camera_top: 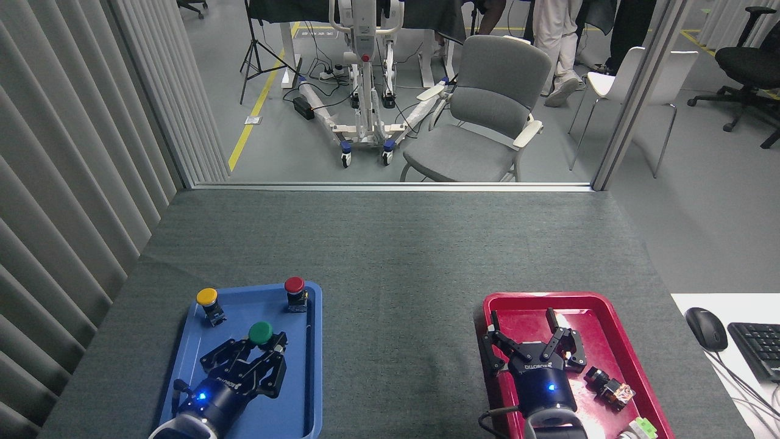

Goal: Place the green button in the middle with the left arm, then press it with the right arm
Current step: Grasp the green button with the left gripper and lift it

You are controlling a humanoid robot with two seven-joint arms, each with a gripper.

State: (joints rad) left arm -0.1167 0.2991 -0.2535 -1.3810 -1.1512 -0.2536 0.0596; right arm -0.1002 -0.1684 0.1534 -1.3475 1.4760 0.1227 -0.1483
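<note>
Head view: green button [261,332] seemingly between left claw [256,352] fingertips.

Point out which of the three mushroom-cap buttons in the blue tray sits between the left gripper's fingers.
The green button: it sits between the fingers of the left gripper. The yellow button and red button stand free at the far end of the blue tray.

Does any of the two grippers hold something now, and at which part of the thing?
The left gripper holds the small green button with the round mushroom cap, gripped below the cap at its base. The right gripper is open and holds nothing.
</note>
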